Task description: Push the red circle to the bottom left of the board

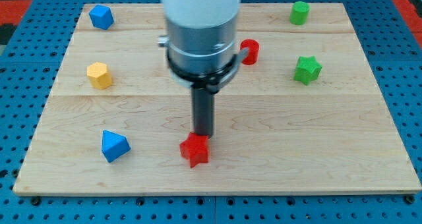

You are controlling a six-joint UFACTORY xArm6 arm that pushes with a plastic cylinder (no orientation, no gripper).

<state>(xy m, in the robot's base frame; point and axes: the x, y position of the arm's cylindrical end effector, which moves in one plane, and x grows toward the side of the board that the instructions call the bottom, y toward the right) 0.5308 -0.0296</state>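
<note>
The red circle (250,51) is seen right of centre in the upper frame, half hidden behind the arm, while my tip (202,134), a bare rod with no pincer, is set against the red star (195,149), with the blue wedge (114,145) lower left.

On worktop (316,151), view's left, top to bottom: upper blue block (101,16), yellow block (99,75), lower blue block (114,145). At bottom centre: red star (195,150), with my tip (203,134) against its upper edge. Well above, slightly right: red circle (250,52), partly behind the arm. At view's right: green cylinder (300,12) at top, green star (307,70) below it.
</note>
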